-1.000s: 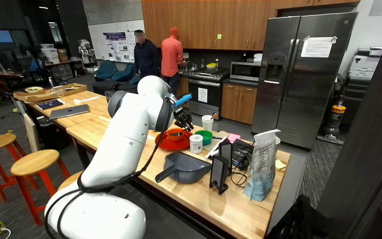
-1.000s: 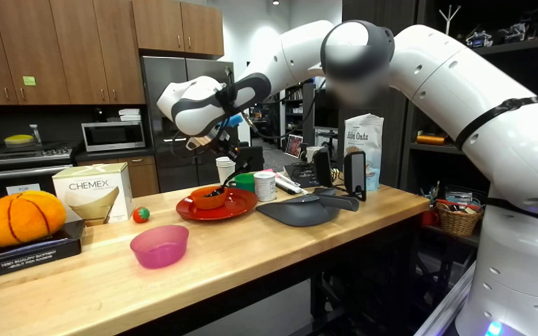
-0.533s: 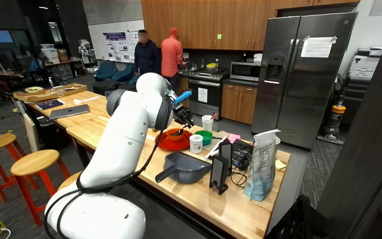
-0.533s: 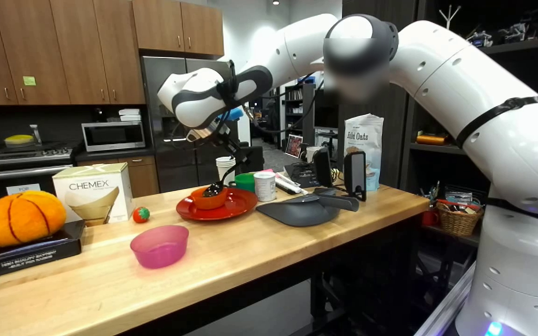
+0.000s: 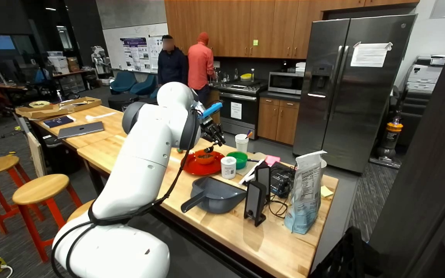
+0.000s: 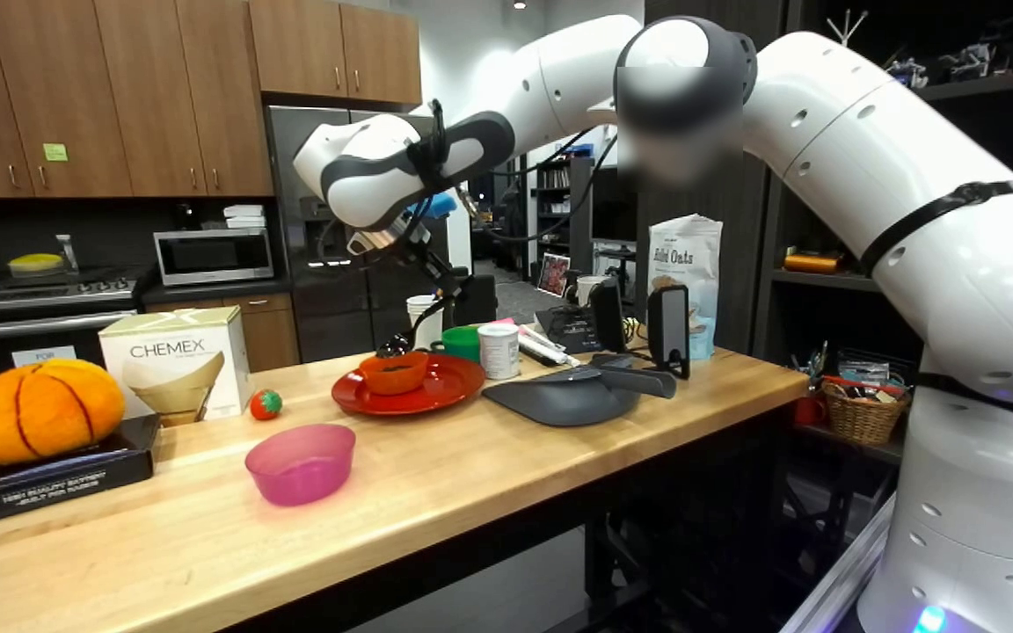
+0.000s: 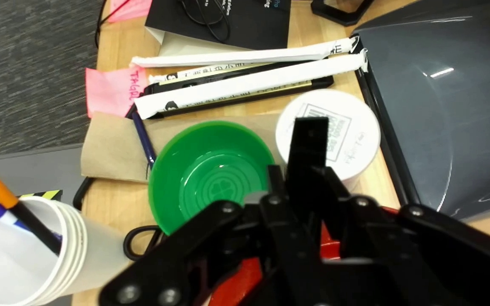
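- Currently hand (image 6: 454,289) pinches black spoon (image 6: 395,345) by its handle
- Spoon slants down from hand, head by rim of orange bowl (image 6: 394,381)
- Bowl sits on red plate (image 6: 454,384), lower than hand

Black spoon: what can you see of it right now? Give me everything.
The black spoon looks glossy, perhaps plastic, with a rounded head and a slim, curved handle. The gripper is shut on the handle's upper end. The spoon slopes down from there, and in both exterior views its head appears just above the orange bowl. I can't tell whether it touches the rim or carries anything.
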{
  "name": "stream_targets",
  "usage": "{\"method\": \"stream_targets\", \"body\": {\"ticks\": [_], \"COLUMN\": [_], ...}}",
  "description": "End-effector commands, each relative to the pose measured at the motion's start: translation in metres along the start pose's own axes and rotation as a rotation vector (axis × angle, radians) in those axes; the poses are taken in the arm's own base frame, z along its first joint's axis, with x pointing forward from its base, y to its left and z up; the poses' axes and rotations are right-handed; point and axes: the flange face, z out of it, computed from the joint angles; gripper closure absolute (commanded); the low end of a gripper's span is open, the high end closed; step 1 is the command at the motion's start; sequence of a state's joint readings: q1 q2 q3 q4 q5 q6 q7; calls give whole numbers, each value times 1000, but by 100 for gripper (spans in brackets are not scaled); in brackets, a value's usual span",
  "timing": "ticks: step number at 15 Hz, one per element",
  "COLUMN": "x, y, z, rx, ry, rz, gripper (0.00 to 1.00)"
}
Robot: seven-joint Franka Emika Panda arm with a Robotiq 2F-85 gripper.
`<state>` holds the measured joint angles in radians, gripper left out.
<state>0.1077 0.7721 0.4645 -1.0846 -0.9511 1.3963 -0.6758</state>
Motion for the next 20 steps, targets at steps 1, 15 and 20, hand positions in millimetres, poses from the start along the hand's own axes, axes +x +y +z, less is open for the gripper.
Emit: {"method": "stream_targets", "body": {"ticks": [1, 15, 20], "x": [-16, -39, -40], "y": [2, 3, 0], "z": [-11, -32, -29], "rx": [-9, -54, -96], "ry": [23, 9, -40], "rz": [36, 74, 72], "gripper": [94, 94, 94]}}
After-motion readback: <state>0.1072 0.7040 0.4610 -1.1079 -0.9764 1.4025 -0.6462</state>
